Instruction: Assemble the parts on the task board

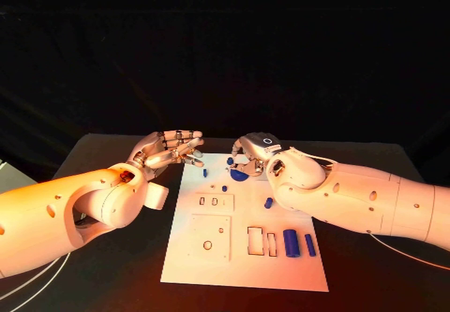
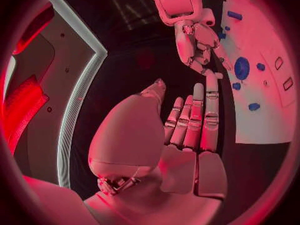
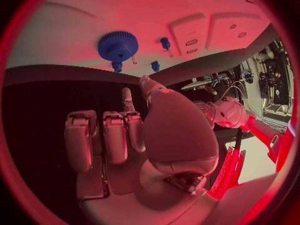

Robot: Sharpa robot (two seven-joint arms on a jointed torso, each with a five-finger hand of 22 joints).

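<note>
The task board [image 1: 246, 260] lay flat in the middle of the black surface [image 1: 375, 286], its long axis running away from the robot. Two blue cylinders [image 1: 291, 243] lay side by side near its right edge, their lengths along that same axis. A blue gear [image 3: 117, 46] sat flat at the far end. The left hand [image 1: 172, 149] hovered just off the far left corner, fingers [image 2: 211, 116] straight, close together, holding nothing. The right hand [image 1: 253, 148] hung near the gear, fingers [image 3: 115, 135] curled, empty.
</note>
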